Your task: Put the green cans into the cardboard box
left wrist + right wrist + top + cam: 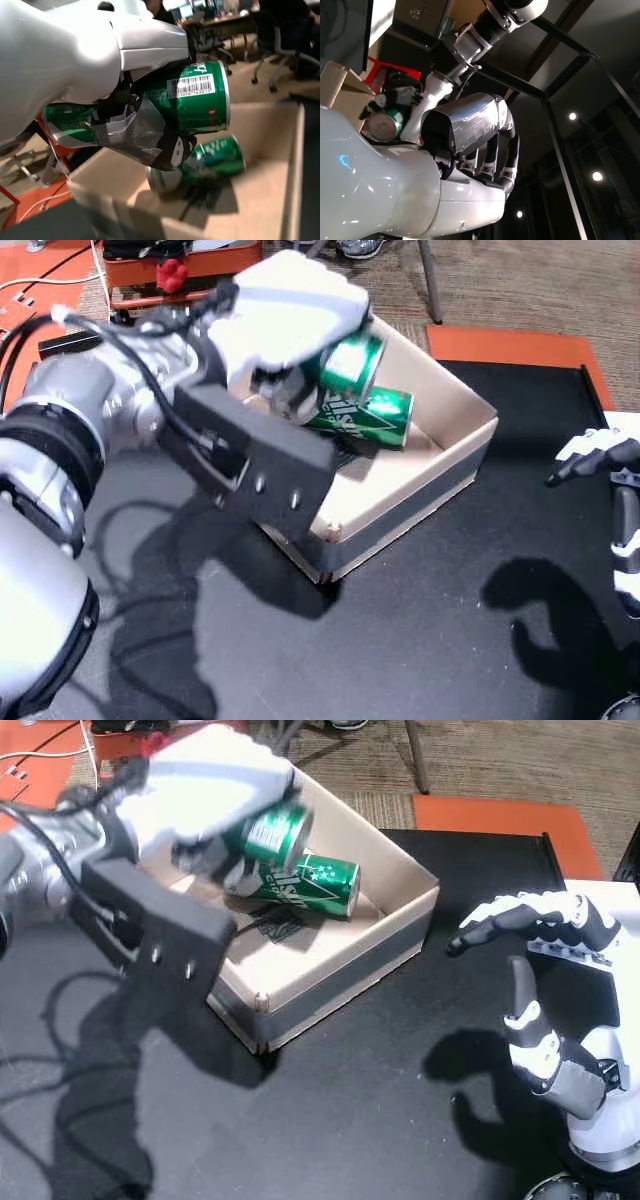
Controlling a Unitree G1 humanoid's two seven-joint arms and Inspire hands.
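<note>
Presently, two green cans are visible. One green can (350,365) is clasped in the left hand (285,315) and held on its side above the cardboard box (455,475), its long axis near horizontal and running across the palm; the left wrist view shows the fingers (150,47) wrapped over its upper side with the barcode end protruding. The second can (370,415) lies on its side on the box floor, just below and beside the held one; whether the two touch cannot be told.

Judgement: the held can is already over the box interior, so the coming move is a release straight down; the resting can sits almost directly beneath, and the dropped can may land on it and roll.

The right hand (545,980) hovers over the black tabletop (380,1120) well apart from the box, fingers spread and grasping nothing. The left hand is plainly the nearer one.

Count: two cans, one box, two hands. No further cans are seen on the tabletop.
</note>
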